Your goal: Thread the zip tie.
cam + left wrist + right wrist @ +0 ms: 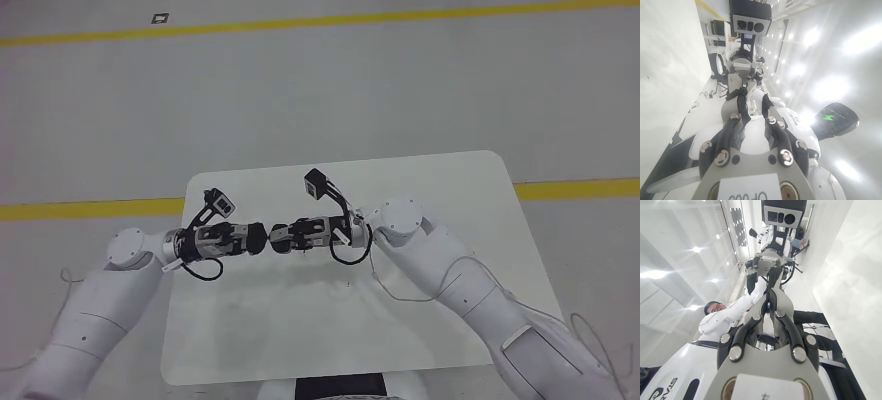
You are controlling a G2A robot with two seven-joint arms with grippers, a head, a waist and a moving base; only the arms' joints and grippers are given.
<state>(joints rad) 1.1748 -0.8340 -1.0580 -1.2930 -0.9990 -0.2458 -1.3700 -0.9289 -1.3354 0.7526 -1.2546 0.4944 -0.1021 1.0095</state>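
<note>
Over the left half of the white table [450,200], well clear of its top: left gripper [753,100] on the left and right gripper [769,298] on the right, tip to tip. Left gripper's fingers slightly apart. Right gripper's pads [773,302] nearly together, pinching a small dark sliver, the zip tie [768,303], just beside one finger of the left gripper.

White label [769,258] on the left gripper [761,285] carries small print, seemingly a code
</note>
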